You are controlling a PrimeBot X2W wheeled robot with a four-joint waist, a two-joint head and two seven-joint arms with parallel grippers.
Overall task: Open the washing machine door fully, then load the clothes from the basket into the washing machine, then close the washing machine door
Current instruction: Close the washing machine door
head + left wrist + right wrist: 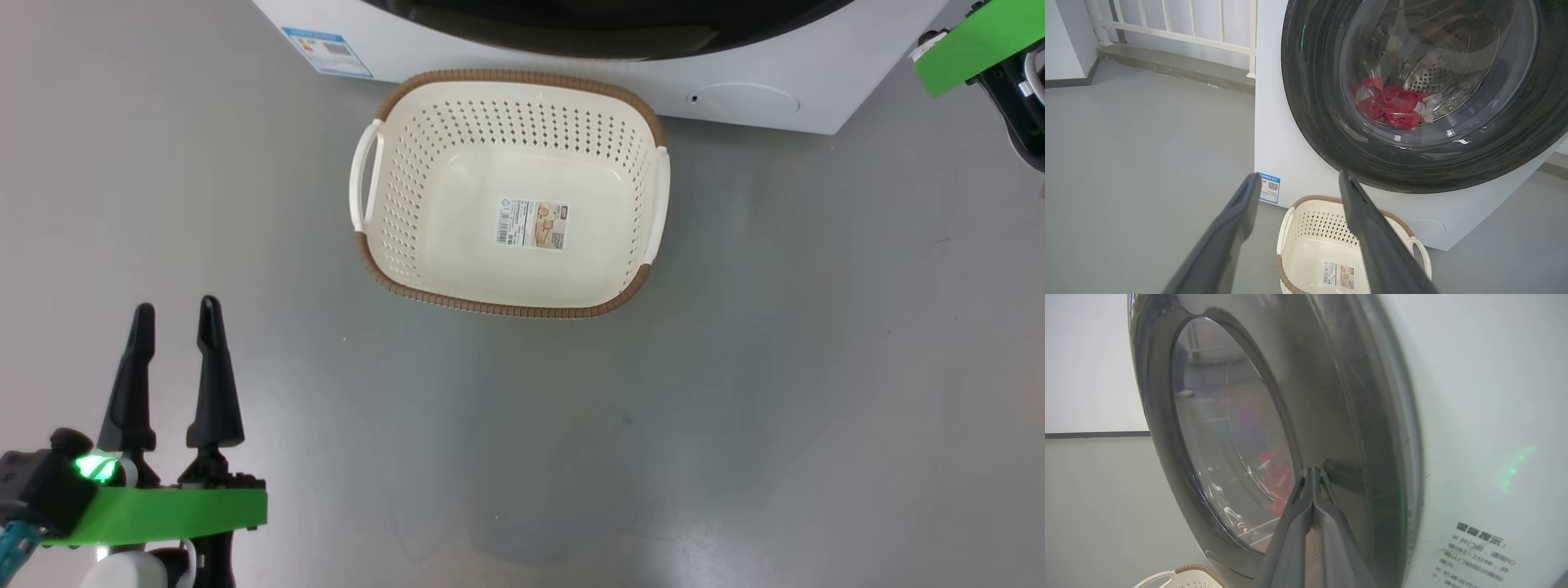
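Observation:
The washing machine stands at the top of the head view, and its glossy black door lies against its front. Through the glass, the red and white clothes lie in the steel drum. The cream basket sits on the floor in front of the machine with nothing in it but its label. My left gripper is open at the lower left, well back from the basket. My right gripper is shut on nothing, with its tips against the door's black ring beside the glass.
Grey floor spreads around the basket. A blue label and a round cap mark the machine's lower front. A white railing on a low kerb stands to the machine's left. My right wrist with its green band is at the upper right.

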